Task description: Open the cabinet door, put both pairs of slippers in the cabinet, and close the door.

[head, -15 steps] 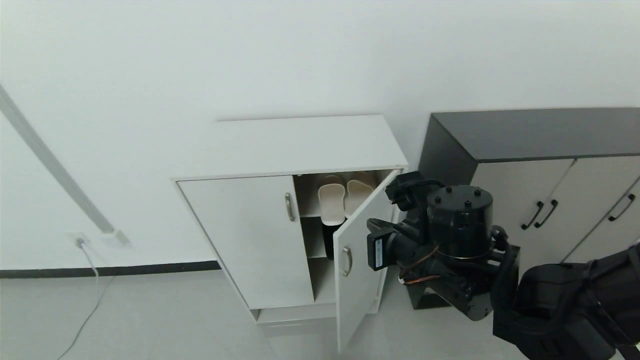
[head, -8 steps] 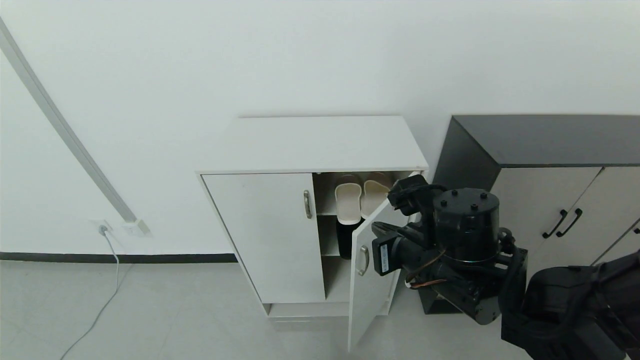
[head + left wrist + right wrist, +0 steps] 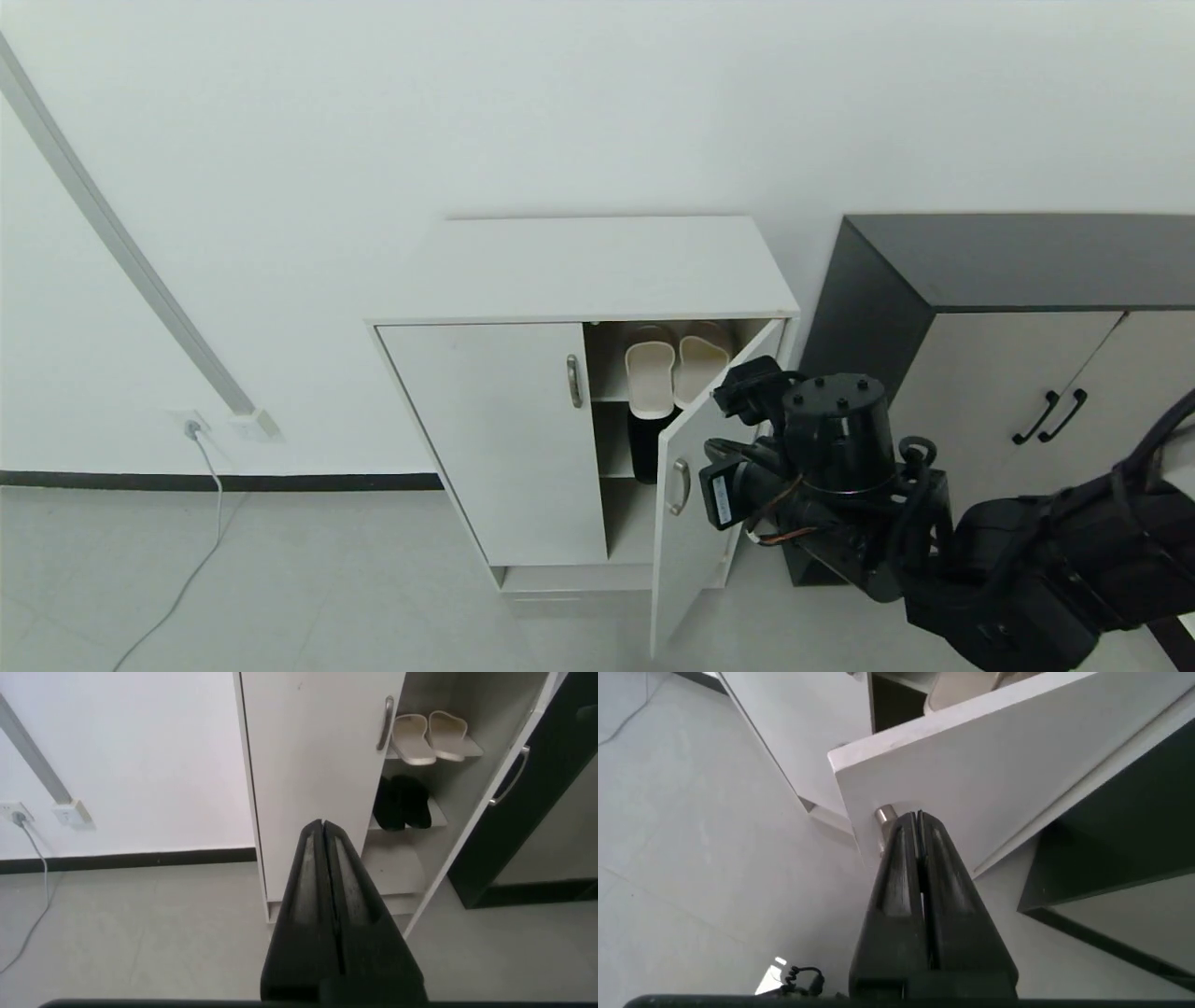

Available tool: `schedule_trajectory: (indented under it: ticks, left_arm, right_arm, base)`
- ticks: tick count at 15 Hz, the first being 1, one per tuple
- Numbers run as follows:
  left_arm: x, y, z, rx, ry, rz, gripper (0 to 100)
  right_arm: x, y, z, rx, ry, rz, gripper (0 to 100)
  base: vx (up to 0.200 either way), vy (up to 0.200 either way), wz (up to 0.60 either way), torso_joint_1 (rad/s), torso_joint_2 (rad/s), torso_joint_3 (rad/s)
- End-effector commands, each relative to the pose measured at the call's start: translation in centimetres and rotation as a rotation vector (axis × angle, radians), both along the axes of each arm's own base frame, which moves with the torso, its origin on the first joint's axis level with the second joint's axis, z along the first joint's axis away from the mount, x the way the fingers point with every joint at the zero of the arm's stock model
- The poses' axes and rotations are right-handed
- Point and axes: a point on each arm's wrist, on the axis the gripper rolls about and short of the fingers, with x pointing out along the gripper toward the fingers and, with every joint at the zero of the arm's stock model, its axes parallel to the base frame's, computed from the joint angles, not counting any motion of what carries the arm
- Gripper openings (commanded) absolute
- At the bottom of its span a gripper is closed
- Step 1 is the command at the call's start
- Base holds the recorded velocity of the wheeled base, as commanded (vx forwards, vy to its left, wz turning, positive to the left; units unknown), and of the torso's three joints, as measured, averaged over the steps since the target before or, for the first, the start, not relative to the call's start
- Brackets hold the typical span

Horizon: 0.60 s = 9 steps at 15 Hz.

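The white cabinet [image 3: 597,266] has its left door shut and its right door [image 3: 695,541] swung partly open. A beige pair of slippers [image 3: 674,369] [image 3: 432,735] lies on the top shelf. A black pair [image 3: 644,448] [image 3: 402,803] lies on the shelf below. My right arm [image 3: 831,448] is at the open door's outer face. In the right wrist view my right gripper [image 3: 918,818] is shut and empty, its tip against the door [image 3: 1018,765] beside the handle [image 3: 882,815]. My left gripper [image 3: 322,829] is shut and empty, held back from the cabinet over the floor.
A dark cabinet [image 3: 1027,252] with grey doors stands close on the right of the white one, just behind the open door. A wall socket with a cable [image 3: 191,429] is at the far left. Open floor lies in front of the cabinet.
The head camera shifted between the two earlier frames. Since half a second ago my right arm has sunk a little and moved left along the door. The door's angle looks the same.
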Motion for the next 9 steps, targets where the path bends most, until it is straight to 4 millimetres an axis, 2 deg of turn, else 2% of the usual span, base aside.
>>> schedule_trajectory:
  ticks: [1, 4, 9]
  left_arm:
    - [0.0, 0.0, 0.0, 0.0, 0.001, 0.0, 0]
    - [0.0, 0.0, 0.0, 0.0, 0.001, 0.0, 0]
    - [0.0, 0.0, 0.0, 0.0, 0.001, 0.0, 0]
  right_arm:
    - [1.2, 0.9, -2.0, -0.029, 0.034, -0.007, 0]
    - [3.8, 2.1, -3.1, -0.013, 0.032, -0.022, 0]
    - [6.1, 4.0, -2.8, 0.107, -0.082, 0.0, 0]
  base:
    - [0.0, 0.0, 0.0, 0.0, 0.0, 0.0]
    - [0.0, 0.0, 0.0, 0.0, 0.0, 0.0]
    - [0.0, 0.0, 0.0, 0.0, 0.0, 0.0]
